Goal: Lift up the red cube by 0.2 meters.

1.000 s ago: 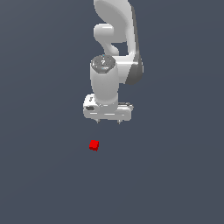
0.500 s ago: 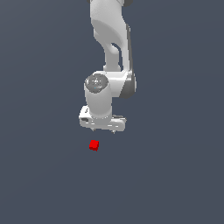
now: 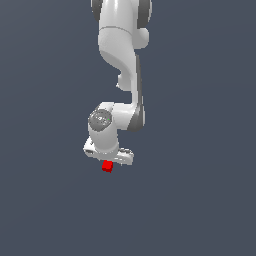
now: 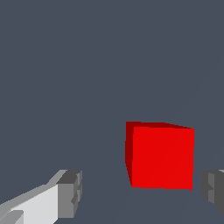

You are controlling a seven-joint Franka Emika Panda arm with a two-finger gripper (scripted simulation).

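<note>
A flat, plain dark grey-blue floor fills both views. The small matte bright red cube rests flat on it, between the white end effector's spread, released fingers, touching neither

The floor is flat and plain, a dark gray-blue all over, with no lines or marks on it. It fills the whole exterior view and the whole wrist view too. Only one thing sits right on it: the red cube. The cube is very small and bright red, with smooth, plain sides. In the exterior view it sits a bit below the middle. In the wrist view the red cube looks big, and the floor shows all around it.
</note>
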